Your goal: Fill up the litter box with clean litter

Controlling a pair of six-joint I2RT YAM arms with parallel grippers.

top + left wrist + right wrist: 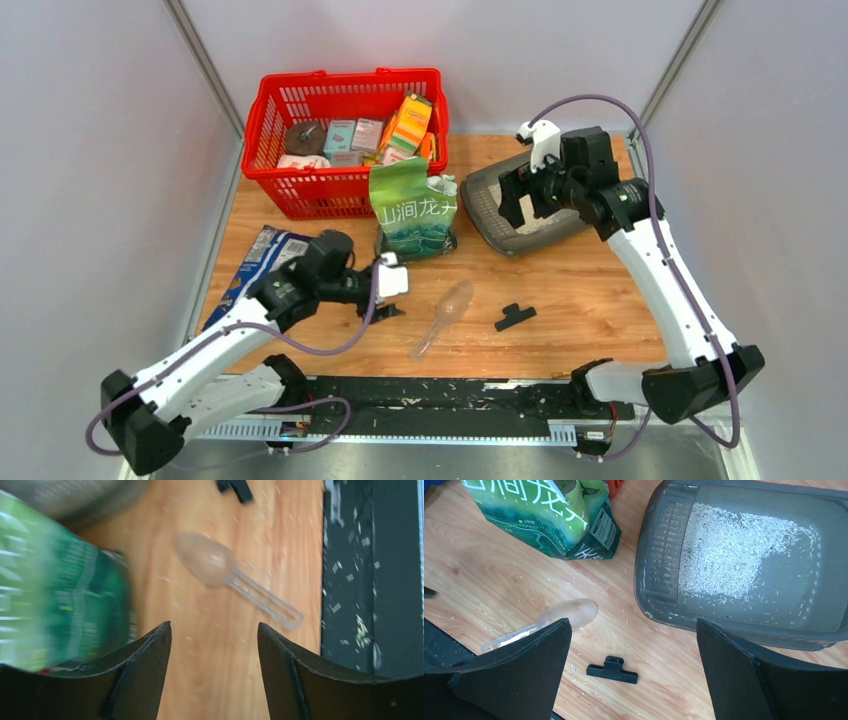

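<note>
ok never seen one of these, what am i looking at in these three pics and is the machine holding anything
Two robot arms are bolted to the near edge of a wooden table. One picture is taken from above and behind them; the other two come from cameras on each wrist, so the dark wedges at the bottom are that arm's own fingers.

On the table: a red basket of groceries, a green-and-white pouch, a blue foil bag, a clear plastic scoop, a black clip and the grey litter box with a thin layer of pale litter.

Nothing is held. The left gripper is open above the scoop; the right gripper is open above the litter box.
</note>
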